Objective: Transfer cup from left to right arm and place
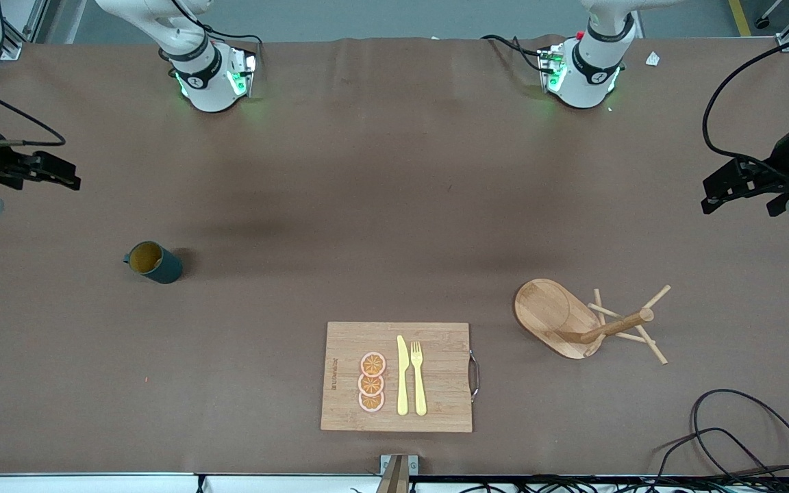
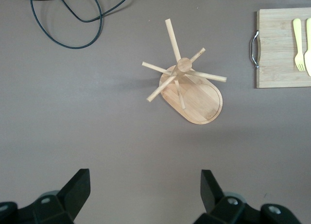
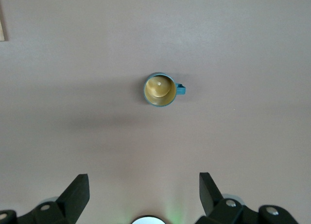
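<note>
The brown table (image 1: 394, 205) carries a wooden cutting board (image 1: 435, 342) at its camera-side edge, bearing three orange slices (image 1: 371, 383), a yellow knife (image 1: 402, 375) and a yellow fork (image 1: 418, 376). Beside the board toward the left arm's end stands a wooden peg rack (image 1: 576, 322), with the left gripper (image 1: 744, 186) hanging high over that end, jaws wide and empty. The cup (image 1: 153, 261) stands upright, farther from the camera than the board and toward the right arm's end, where the right gripper (image 1: 38, 172) hangs above the table, jaws wide and empty.
</note>
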Controlling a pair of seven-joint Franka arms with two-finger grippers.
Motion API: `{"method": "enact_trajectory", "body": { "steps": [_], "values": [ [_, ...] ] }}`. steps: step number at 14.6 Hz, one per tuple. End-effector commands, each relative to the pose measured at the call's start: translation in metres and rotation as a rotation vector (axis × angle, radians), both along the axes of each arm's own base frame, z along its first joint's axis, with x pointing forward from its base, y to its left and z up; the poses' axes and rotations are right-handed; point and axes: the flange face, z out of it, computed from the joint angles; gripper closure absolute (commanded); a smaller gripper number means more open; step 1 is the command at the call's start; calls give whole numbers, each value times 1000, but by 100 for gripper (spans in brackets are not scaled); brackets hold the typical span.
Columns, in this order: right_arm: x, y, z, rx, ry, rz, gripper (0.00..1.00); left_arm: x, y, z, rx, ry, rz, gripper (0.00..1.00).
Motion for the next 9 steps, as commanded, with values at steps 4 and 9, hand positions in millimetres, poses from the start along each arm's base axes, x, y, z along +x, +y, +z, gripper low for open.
{"method": "enact_trajectory", "body": {
  "steps": [4,9],
  "values": [
    [-24,-2,14,16,10,-87,0,-1,0,2,-9,-4,-5,0],
    [-46,-11,37,47,-21,-131,0,-1,1,2,-9,-4,-4,0]
  ]
}}
